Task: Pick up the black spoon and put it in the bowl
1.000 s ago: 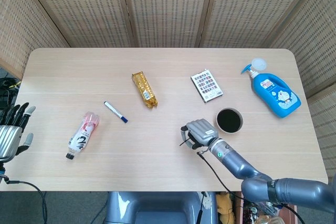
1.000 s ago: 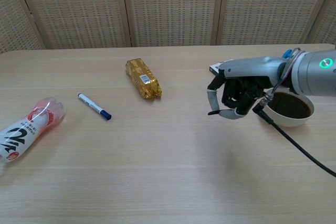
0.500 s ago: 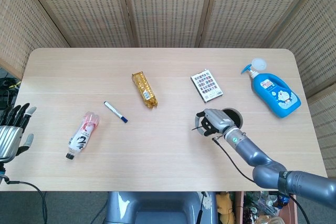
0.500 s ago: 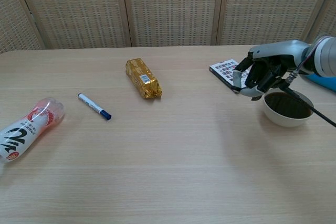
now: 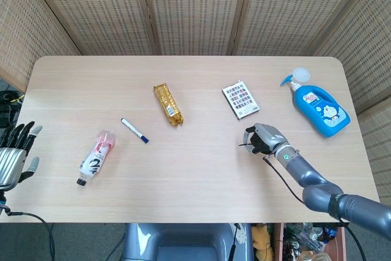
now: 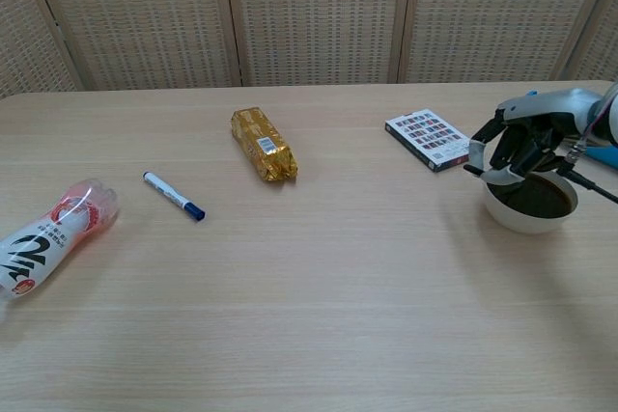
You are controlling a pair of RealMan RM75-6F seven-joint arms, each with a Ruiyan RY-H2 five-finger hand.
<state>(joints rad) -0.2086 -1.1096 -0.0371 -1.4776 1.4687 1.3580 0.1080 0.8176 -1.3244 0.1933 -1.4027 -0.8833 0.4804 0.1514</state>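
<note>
The right hand [image 6: 515,147] hangs over the bowl [image 6: 529,213] at the table's right side, fingers curled around the black spoon [image 6: 485,173], while the left hand [image 5: 13,151] rests spread and empty.

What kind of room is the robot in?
Probably a robot test area, not a home: a bare wooden table, woven screens closing it in, and unrelated odds and ends like a marker and soap bottle.

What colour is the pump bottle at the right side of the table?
Blue with a white pump, the plastic pump bottle shows best in the head view.
</note>
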